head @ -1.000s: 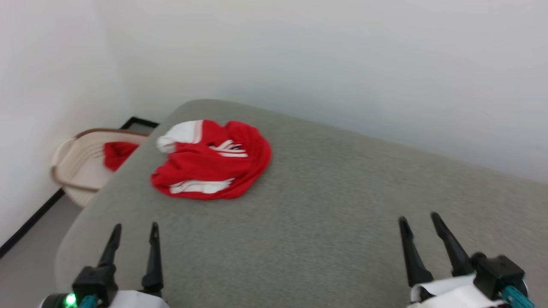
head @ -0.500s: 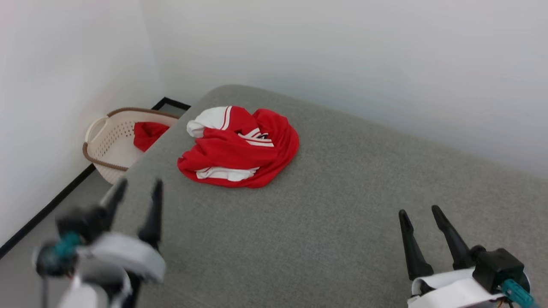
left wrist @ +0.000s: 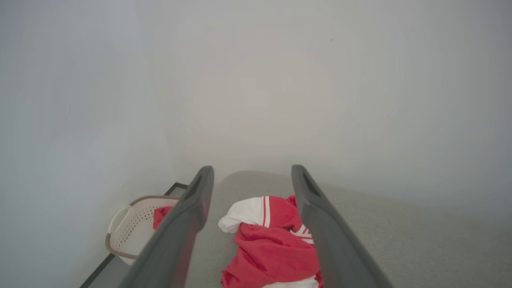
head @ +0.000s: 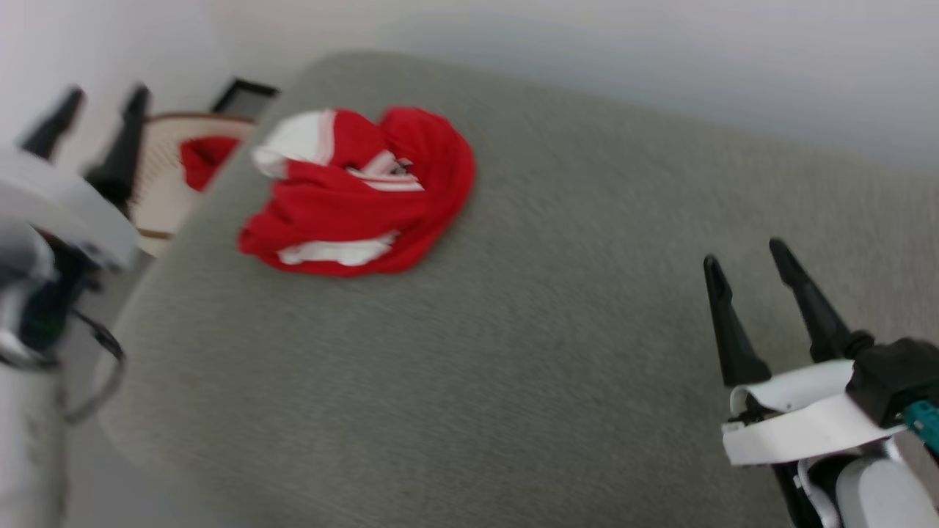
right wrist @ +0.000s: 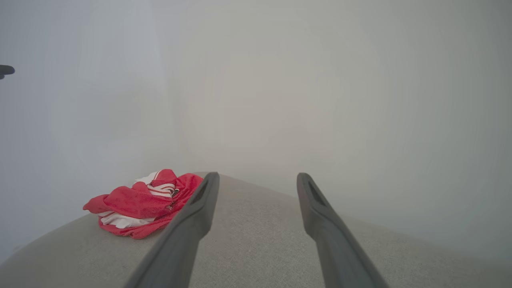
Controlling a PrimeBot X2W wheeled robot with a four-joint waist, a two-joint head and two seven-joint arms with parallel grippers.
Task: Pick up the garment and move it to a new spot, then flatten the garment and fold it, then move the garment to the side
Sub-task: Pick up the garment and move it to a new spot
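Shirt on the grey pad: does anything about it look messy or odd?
Yes: the shirt lies crumpled in a heap, not spread flat, near the far left corner of the pad. No tear or stain shows, though the head view is blurred.

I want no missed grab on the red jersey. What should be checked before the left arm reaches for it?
1. Left gripper open and empty: ok.
2. Right gripper open and empty: ok.
3. Garment free, nothing on it: ok, crumpled on the grey cushion.
4. Garment apart from the red scrap in the basket: ok.
5. Head view sharp: not ok, blurred.
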